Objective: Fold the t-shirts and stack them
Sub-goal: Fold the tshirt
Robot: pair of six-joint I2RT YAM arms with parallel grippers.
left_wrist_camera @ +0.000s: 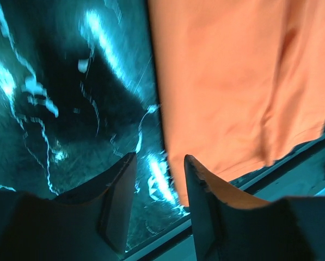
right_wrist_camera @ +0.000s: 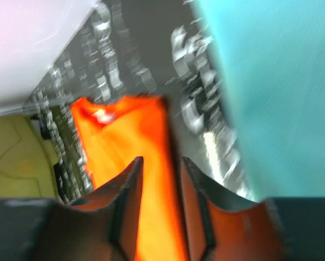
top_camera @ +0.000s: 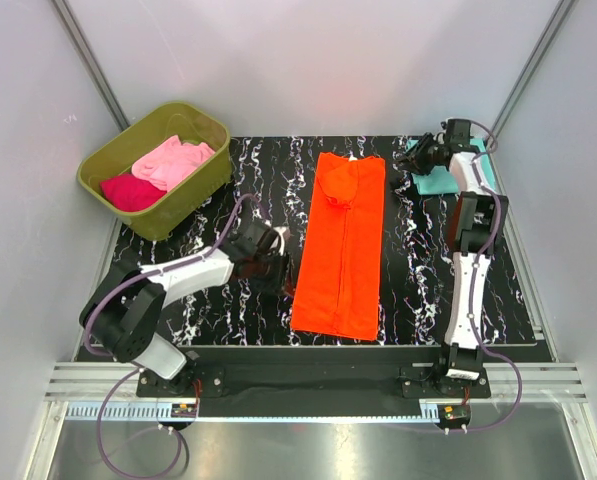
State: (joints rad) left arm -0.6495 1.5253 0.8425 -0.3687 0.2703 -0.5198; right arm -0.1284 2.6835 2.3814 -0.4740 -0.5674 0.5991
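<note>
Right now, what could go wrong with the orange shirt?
1. The orange t-shirt has a bunched lump at its far end; folding over it could leave a lumpy, crooked fold.
2. Its near hem lies close to the table's near edge, so the open left tool beside it might drag it over.
3. The open right tool hangs by the teal t-shirt and could nudge it messy.
</note>
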